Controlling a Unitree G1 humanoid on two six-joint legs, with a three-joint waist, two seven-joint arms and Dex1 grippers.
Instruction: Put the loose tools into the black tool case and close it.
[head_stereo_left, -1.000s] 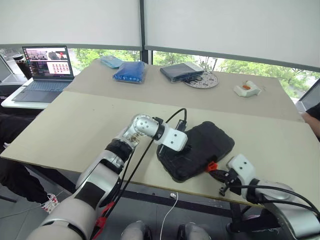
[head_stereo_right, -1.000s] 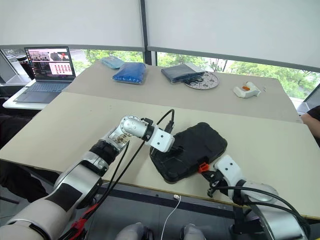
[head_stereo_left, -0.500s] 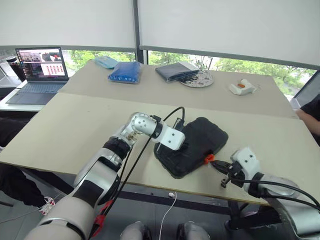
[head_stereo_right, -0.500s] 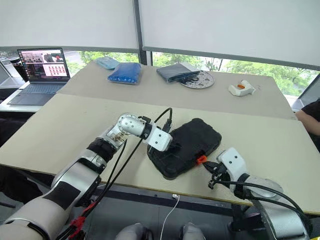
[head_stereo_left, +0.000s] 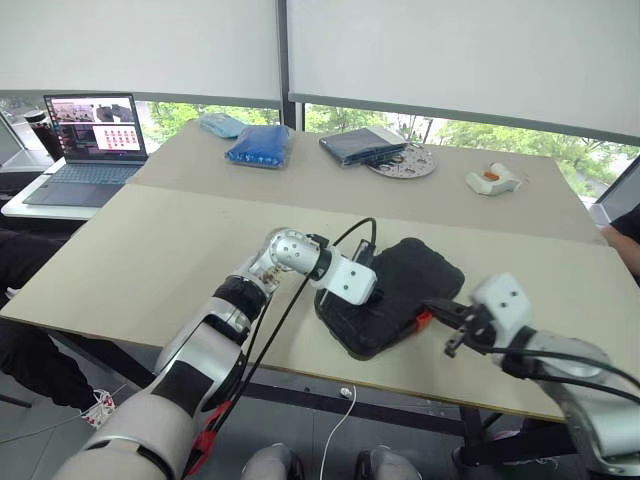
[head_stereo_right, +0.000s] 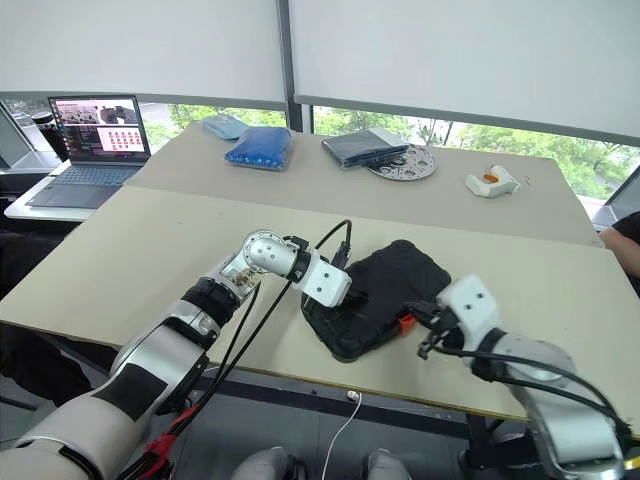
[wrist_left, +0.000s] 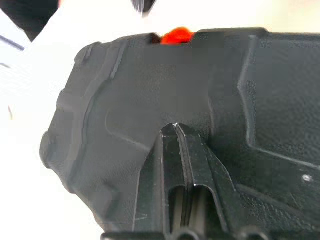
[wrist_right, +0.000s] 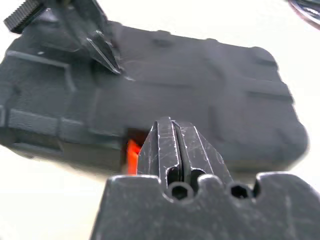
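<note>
With the case (head_stereo_left: 395, 295) shut near the tabletop (head_stereo_left: 150, 250) edge, the left fingers (wrist_left: 176, 131) closed on its lid and the right fingers (wrist_right: 170, 131) closed by the latch (head_stereo_left: 423, 320), a hard push could have slid it off.

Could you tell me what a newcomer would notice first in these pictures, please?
The closed black tool case lies near the front edge of the table, its orange latch facing the right gripper. The left gripper, fingers together, presses on the lid. At the far left, a laptop glows.
</note>
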